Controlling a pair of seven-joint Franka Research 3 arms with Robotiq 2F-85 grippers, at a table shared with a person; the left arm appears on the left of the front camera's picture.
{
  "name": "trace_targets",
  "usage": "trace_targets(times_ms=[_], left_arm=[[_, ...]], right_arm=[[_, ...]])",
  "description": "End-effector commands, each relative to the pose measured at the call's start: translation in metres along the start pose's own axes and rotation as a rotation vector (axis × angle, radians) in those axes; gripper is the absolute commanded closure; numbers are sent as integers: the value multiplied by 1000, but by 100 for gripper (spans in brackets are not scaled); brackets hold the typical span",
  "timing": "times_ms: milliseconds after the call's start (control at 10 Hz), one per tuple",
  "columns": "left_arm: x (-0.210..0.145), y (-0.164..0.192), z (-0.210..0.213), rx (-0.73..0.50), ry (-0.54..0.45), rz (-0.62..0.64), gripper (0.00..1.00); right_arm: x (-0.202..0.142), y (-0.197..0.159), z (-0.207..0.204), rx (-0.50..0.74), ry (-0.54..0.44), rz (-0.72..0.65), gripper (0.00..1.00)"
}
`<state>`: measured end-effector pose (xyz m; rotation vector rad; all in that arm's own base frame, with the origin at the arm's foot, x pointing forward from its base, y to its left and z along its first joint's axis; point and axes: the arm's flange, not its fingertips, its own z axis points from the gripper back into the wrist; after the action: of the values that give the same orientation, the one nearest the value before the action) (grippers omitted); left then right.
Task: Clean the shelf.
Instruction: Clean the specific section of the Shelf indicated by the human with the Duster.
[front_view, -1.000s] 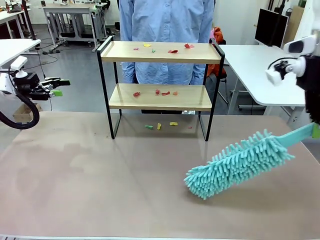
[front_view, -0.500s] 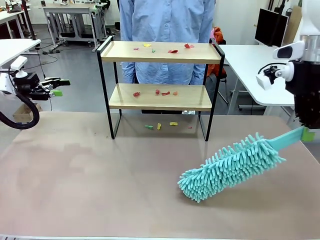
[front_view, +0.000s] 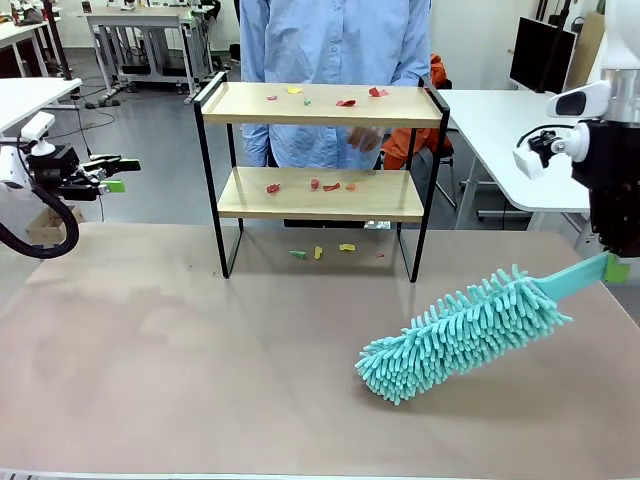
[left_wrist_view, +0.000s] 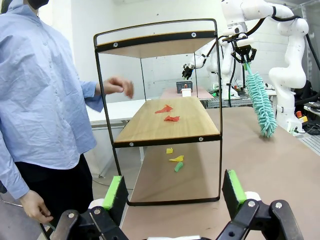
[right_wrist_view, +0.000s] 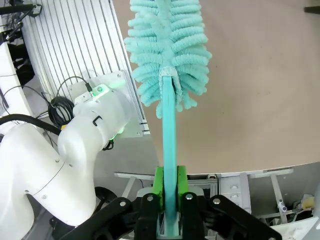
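- Front view: the shelf (front_view: 250, 103) stands at the far middle of the table (front_view: 150, 340), with a person (front_view: 335, 50) just behind it. The person's hand (front_view: 365, 138) shows between the 2 boards.
- Coloured scraps (front_view: 345, 102) lie on both boards and on the table under the shelf, so I judge the sweeping has not begun.
- The right gripper (front_view: 612, 268) sits at the right edge, clamped on the end of the handle (front_view: 580, 277) of the duster (front_view: 460, 335). The duster slopes down to the left, its fluffy head low over the table, near and right of the shelf and well apart from it. Gripping the handle's end probably gives the most reach toward the boards.
- The left gripper (front_view: 117, 175) hangs at the far left, well apart from the shelf, jaws apart and empty. It seems parked clear of the duster's path.
- Left wrist view: the 2 green pads (left_wrist_view: 116, 196) stand wide apart with nothing between them. They frame the shelf end-on, with red scraps on the lower board and yellow and green ones beneath.
- Right wrist view: the pads press together on the handle, and the duster's head points away over the table.
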<state>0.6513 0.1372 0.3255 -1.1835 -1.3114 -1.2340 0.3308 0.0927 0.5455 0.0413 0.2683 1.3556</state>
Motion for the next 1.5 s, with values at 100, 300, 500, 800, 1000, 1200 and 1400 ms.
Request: trace_targets(times_ms=[100, 300, 500, 800, 1000, 1200, 1400], left_arm=[[2, -1, -1, 5, -1, -15, 0], [2, -1, -1, 5, -1, -15, 0], [2, -1, -1, 5, -1, -15, 0], [2, -1, -1, 5, -1, -15, 0], [2, -1, -1, 5, -1, -15, 0], [2, -1, -1, 5, -1, -15, 0], [2, -1, -1, 5, -1, -15, 0]], right_arm=[[-4, 2, 2, -5, 5, -1, 87], [-4, 2, 2, -5, 5, -1, 87], [-4, 2, 2, -5, 5, -1, 87], [-4, 2, 2, -5, 5, -1, 87], [-4, 2, 2, -5, 5, -1, 87], [-4, 2, 2, -5, 5, -1, 87], [0, 0, 0, 0, 0, 0, 87]])
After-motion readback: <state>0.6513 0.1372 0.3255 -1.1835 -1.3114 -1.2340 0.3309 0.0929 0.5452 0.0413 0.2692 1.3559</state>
